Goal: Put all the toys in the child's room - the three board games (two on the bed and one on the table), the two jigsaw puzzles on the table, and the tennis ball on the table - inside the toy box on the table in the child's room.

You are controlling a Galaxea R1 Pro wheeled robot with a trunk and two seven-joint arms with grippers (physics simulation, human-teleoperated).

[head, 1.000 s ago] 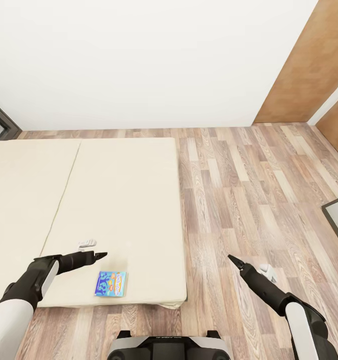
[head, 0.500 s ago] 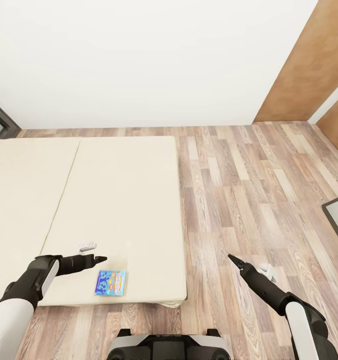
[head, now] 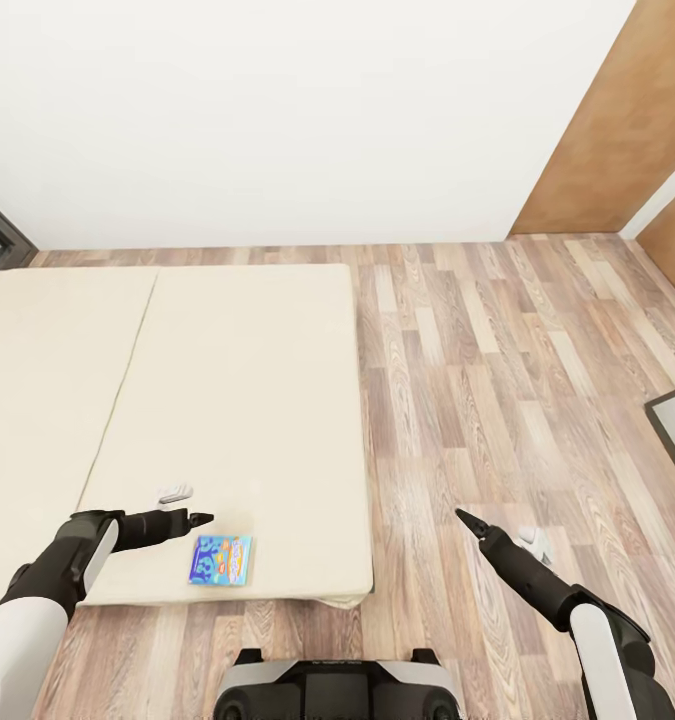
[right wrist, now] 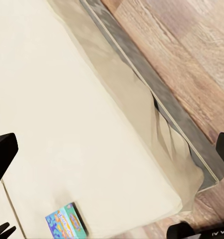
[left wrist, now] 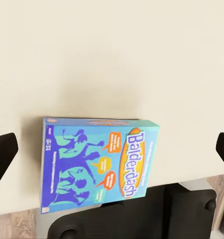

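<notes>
the blue balderdash board game [head: 220,561] lies flat near the bed's [head: 247,400] front edge, the left hand [head: 199,519] just beside it, fingers spread, grasping nothing; the right hand [head: 464,518], off the bed over the plank floor [head: 497,380], is likewise spread

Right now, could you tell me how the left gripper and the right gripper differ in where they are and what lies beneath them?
The left gripper hangs over the cream bed, just beside the blue board game; the right gripper hangs over the wood-plank floor, away from the bed. The left forearm runs nearly level across the head view; the right one slants up from the lower corner. Both are black, open and hold nothing.
</notes>
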